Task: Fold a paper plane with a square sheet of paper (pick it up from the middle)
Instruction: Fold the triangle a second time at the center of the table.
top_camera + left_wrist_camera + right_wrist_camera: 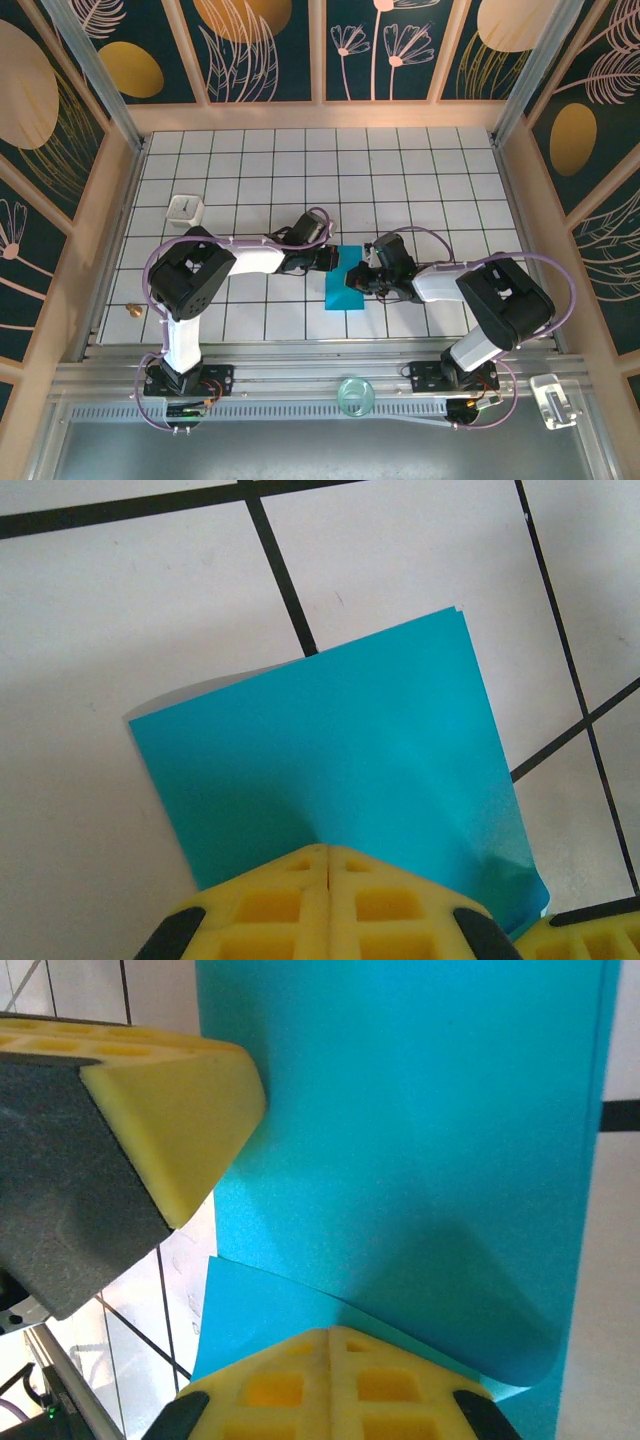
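Teal-blue folded paper sheet (345, 290) near the tabletop's (400, 170) near edge; closed left hand (325, 852) presses it, right hand (330, 1334) pinches its top layer.

No readable text or numbers, square sheet of paper (347, 282) plain, grid tiles (300, 160) unmarked, wall panels (260, 45) floral only

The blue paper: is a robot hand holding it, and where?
The right gripper is shut on the folded sheet of paper, pinching the lifted edge of its top layer. The left gripper, also shut, seems only to press down on it.
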